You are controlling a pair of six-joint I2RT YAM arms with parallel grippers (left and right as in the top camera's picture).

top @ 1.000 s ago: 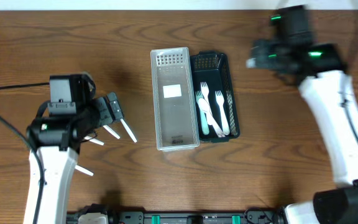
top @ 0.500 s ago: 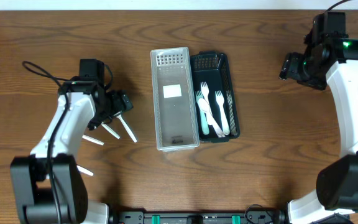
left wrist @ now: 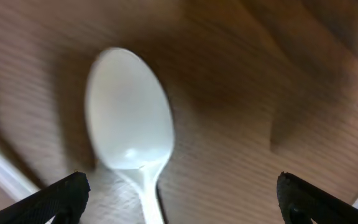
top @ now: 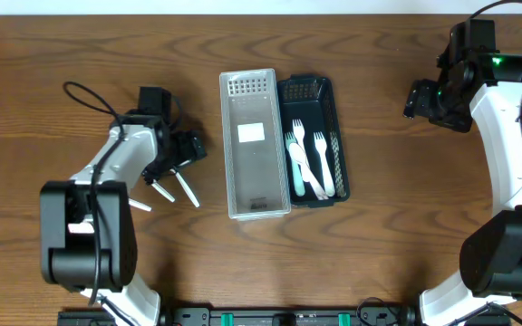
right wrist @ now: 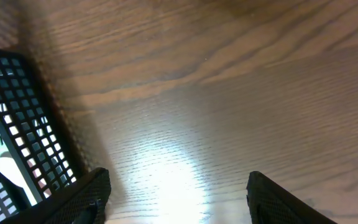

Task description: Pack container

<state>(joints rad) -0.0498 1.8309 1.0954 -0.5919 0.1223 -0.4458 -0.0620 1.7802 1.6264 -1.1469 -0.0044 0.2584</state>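
Down low in the left wrist view, the left gripper (left wrist: pixel 196 199) hangs wide open over the wood, its fingertips (left wrist: pixel 64 196) spread to the bottom corners of the frame with nothing clamped between them. Here's the worry: the white spoon (left wrist: pixel 129 112) lies flat on the table (left wrist: pixel 260 93) and looks thin and slick. A close from too high could skate over it or flick it aside, and a drop too deep would jam the tips into the wood. The view is blurred too, so I'd judge the lineup unsettled. The spoon's bowl sits above and left of the gap's centre, and its handle runs down between the 2 tips, nearer the left one. In the overhead view that gripper is at centre left, just above 3 loose white utensils (top: pixel 187 188); which one is the spoon I cannot tell. Further right, mid-frame, the pale tray (top: pixel 254 86) and black basket (top: pixel 314 91) sit side by side, touching, with white forks (top: pixel 319 154) in the basket. Farthest off, upper right, the right gripper (top: pixel 421 100) is released and empty, well apart from the basket.
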